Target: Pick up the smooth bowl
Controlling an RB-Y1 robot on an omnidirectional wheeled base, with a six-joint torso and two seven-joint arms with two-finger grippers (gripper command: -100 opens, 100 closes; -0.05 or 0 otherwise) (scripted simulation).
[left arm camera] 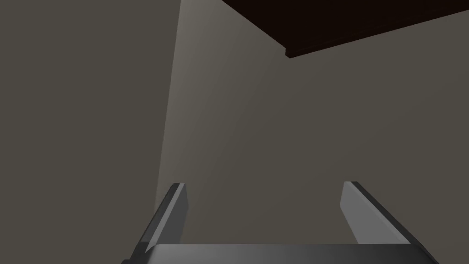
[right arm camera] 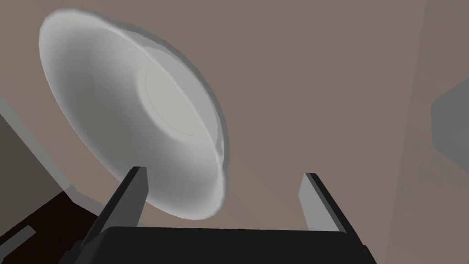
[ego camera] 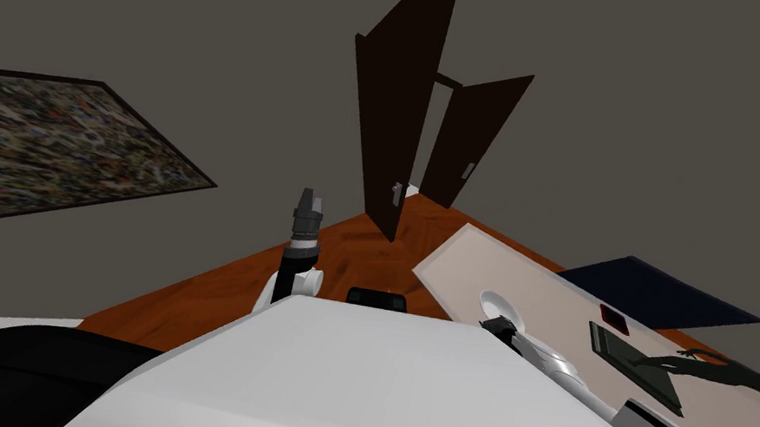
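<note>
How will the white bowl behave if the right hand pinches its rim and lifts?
The bowl looks rigid and glossy, so it should keep shape but may slip between the thin fingers of the open right hand. Its wide flared wall and small base suggest it would tilt if gripped on one side.

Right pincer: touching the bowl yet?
Cannot tell. Right wrist view: one finger of the open right pincer overlaps the bowl, but neither contact nor gap shows plainly.

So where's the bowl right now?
In the head view the bowl sits on the pale table to my right, just ahead of the open right gripper.
</note>
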